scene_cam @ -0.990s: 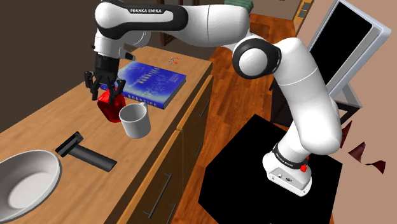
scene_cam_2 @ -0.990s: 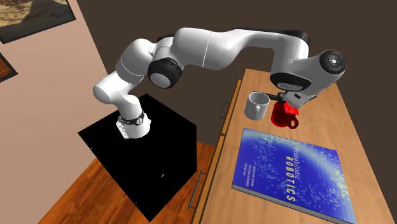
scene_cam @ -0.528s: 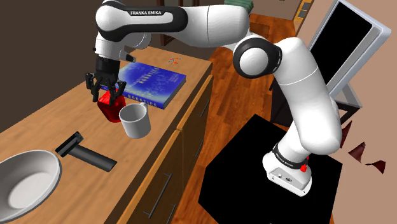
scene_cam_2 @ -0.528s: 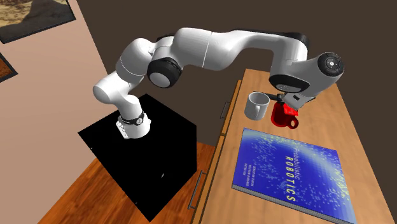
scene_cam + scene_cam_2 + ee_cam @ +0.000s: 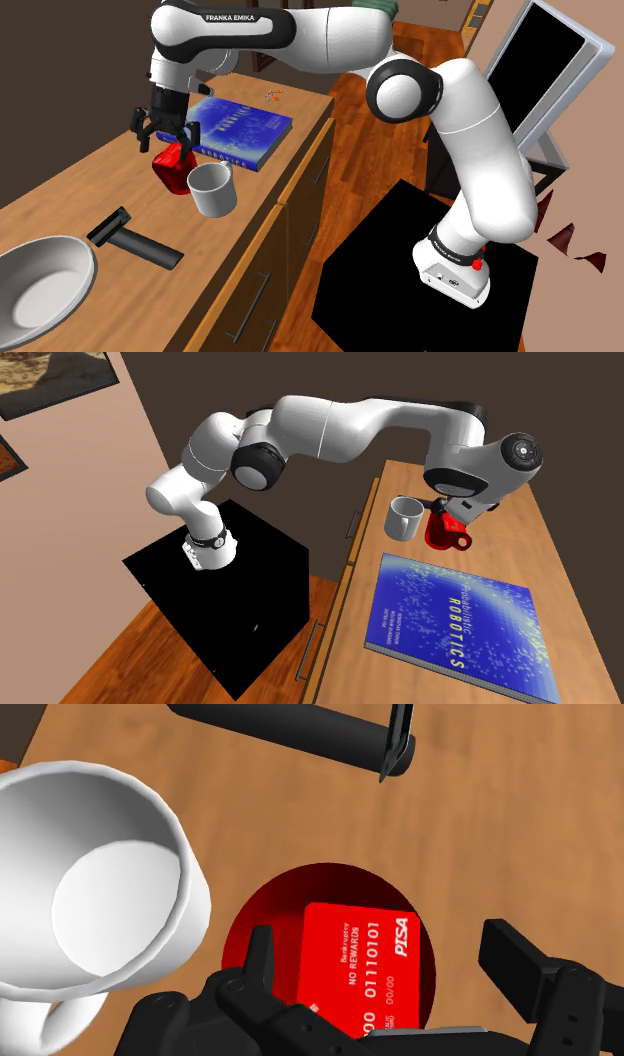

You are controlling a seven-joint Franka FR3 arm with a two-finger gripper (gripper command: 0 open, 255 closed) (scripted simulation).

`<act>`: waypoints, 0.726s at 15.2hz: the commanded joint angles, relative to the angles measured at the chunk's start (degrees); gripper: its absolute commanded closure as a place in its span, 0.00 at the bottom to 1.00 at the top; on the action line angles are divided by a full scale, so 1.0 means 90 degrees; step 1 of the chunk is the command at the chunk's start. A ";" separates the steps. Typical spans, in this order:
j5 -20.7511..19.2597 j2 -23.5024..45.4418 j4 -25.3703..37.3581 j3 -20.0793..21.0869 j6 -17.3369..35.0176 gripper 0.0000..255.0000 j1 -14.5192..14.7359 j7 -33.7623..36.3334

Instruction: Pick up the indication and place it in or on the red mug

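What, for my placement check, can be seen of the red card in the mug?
The red card is a flat, bank-style card with white print reading "NO REWARDS", "01110101" and "PISA". It sits slanted inside the red mug, its upper corners near the inner wall. Its lower end is hidden behind the gripper, whose open fingers stand apart on either side and do not clasp it.

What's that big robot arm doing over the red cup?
The white robot arm is putting a red card into the red mug on the wooden counter. The card, printed like a bank card, lies inside the mug. The black end effector hangs just above the mug with its fingers apart, not clasping the card. A white mug stands right beside the red one, and a blue book lies behind them.
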 commanded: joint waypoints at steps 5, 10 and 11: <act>-0.0039 0.0052 0.0688 -0.0017 -0.0685 0.00 -0.0135 0.0088; -0.0039 0.0052 0.0688 -0.0017 -0.0685 0.00 -0.0135 0.0088; -0.0039 0.0050 0.0685 -0.0017 -0.0683 0.00 -0.0135 0.0088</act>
